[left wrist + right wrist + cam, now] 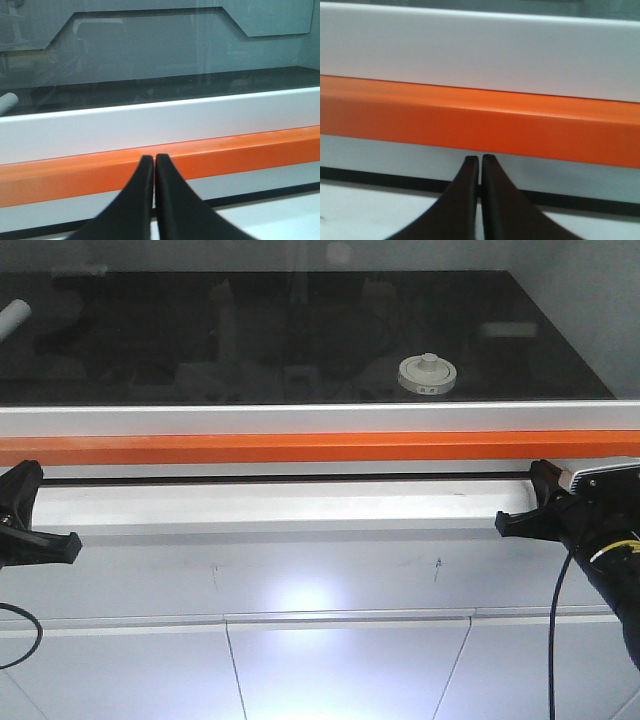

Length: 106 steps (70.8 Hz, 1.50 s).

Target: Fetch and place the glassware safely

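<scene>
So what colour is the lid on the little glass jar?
Cream-white. The lid shows best in the exterior front-facing view.

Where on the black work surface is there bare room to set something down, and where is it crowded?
Bare: the wide stretch between the white tube at the far left edge and the lidded jar, and the patch from the jar to the right edge of the black surface. Nowhere is crowded.

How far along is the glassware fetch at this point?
Nothing looks done: the lidded jar sits on the black worktop, untouched. In hand: nothing; the left tool and right tool are shut, empty, facing the orange bar. Reaching, grasping and placing remain.
</scene>
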Motion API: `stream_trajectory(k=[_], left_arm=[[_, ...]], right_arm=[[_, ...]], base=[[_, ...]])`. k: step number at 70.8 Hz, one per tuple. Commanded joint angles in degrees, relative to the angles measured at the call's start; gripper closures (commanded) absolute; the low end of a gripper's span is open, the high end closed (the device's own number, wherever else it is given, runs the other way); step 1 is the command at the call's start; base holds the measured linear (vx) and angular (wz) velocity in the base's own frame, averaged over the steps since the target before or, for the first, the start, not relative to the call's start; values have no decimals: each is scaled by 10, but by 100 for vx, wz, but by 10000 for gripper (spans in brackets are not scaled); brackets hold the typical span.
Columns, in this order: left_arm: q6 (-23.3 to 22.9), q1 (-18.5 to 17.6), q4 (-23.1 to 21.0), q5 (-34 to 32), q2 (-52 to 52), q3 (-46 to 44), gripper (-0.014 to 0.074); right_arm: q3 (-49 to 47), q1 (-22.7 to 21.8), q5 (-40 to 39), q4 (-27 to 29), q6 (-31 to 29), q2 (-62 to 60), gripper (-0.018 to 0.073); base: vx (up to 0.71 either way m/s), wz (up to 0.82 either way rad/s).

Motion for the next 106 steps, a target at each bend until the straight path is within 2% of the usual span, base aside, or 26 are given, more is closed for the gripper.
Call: stream_trajectory(k=[1,16,39,60,69,89,106], left_arm=[[1,-2,-9,-46,-9,-11,603],[1,-2,-9,-46,-9,-11,603],[1,-2,-9,-41,-9,-11,603],[1,-2,-19,4,2,-11,603],[2,-2,-30,-19,39,-11,603],[17,-2,-46,-140,149,-22,603],[17,-2,-49,-144,191,-69,603]], right_arm=[[-27,-2,-46,1,3,-6,563],[-53,-2,-41,1,3,8,563],[-57,-2,-82,-1,3,8,563],[-57,-2,-82,-1,3,8,563],[-57,-2,-82,-1,3,8,563],[-57,-2,-82,-1,4,8,563],[-57,-2,-78,-1,4,8,563]], base=[[0,0],[0,0],[0,0],[0,0],[0,0],[0,0],[0,0]])
